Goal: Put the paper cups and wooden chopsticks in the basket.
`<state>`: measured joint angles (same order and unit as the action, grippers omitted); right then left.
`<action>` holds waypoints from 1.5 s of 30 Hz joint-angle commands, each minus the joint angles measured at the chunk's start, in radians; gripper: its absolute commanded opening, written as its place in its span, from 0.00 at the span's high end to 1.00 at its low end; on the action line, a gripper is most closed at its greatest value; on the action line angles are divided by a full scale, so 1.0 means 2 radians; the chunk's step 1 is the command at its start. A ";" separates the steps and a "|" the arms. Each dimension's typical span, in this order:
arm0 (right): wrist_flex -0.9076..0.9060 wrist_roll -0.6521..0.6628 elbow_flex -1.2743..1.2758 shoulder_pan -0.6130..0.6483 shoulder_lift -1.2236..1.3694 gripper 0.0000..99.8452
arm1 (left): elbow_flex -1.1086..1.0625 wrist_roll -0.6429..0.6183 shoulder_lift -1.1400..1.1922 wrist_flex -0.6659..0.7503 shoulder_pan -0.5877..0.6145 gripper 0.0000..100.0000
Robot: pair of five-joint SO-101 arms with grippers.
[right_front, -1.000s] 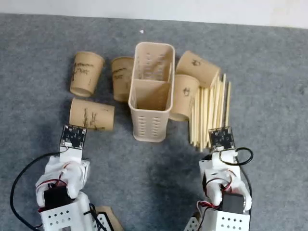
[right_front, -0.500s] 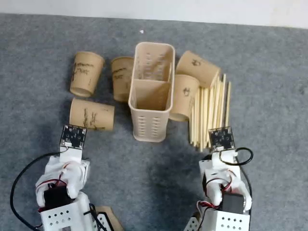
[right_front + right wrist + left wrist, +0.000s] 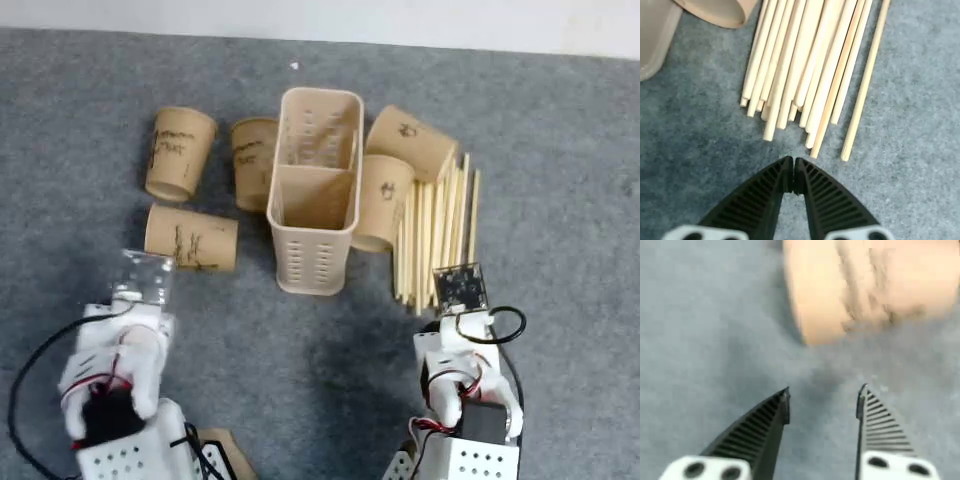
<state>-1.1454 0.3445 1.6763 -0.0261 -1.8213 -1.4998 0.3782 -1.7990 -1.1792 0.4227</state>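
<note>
Basket (image 3: 313, 262) at mid-table on the grey carpet (image 3: 560, 150), seen from above with nothing in either of its two compartments. Five paper cups (image 3: 180, 153) lie on their sides around it, three on the left arm's side and two on the right arm's. The wooden chopsticks (image 3: 435, 235) rest in a bundle just beside those two. The left arm (image 3: 112, 370) sits below the closest cup (image 3: 190, 238), the right arm (image 3: 465, 385) below the chopstick ends.

From the left wrist, the left gripper (image 3: 824, 390) hangs over bare carpet with its fingers spread wide. The closest cup (image 3: 870, 285) is just ahead of the tips, untouched.

From the right wrist, the right gripper (image 3: 793, 161) is pressed together on nothing, its tips near the cut ends of the chopsticks (image 3: 805, 65).

The task appears to be at its very start (nothing has gone in yet), and the step in hand looks like the left arm's approach to that cup. The next move calls for bringing the spread fingers forward to straddle the cup's wall and closing lightly, since paper crushes. The cup can then be lifted into a compartment. The right gripper would have to open before taking any chopstick.
</note>
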 commanded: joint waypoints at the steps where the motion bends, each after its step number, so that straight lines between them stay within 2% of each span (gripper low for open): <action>1: 0.008 0.004 0.062 0.003 -0.003 0.97 | 0.129 -0.002 0.022 -0.035 0.010 0.76; 4: 0.008 0.004 0.062 0.003 -0.002 0.97 | 0.234 -0.002 0.105 -0.080 0.009 0.76; 9: 0.008 0.004 0.062 0.003 -0.002 0.97 | 0.411 -0.020 0.359 -0.115 0.006 0.76; 13: 0.008 0.004 0.062 0.003 -0.002 0.97 | 0.533 -0.042 0.556 -0.150 -0.029 0.71; 18: 0.008 0.004 0.062 0.003 -0.002 0.97 | 0.646 -0.084 0.699 -0.183 -0.066 0.67; 23: 0.008 0.004 0.062 0.003 -0.002 0.97 | 0.673 -0.125 0.764 -0.168 -0.065 0.67; 29: 0.008 0.004 0.062 0.003 -0.002 0.97 | 0.672 -0.126 0.830 -0.114 -0.049 0.67; 35: 0.008 0.004 0.062 0.005 -0.002 0.97 | 0.676 -0.126 0.919 -0.087 -0.050 0.67; 39: 0.008 0.004 0.062 0.006 -0.002 0.97 | 0.677 -0.125 0.956 -0.084 -0.072 0.67; 45: 0.008 0.004 0.061 0.006 -0.002 0.97 | 0.677 -0.125 0.936 -0.088 -0.139 0.71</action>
<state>-1.1454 0.3445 1.6763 -0.0245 -1.8213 -0.1634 0.1343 0.1066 -1.3633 0.2171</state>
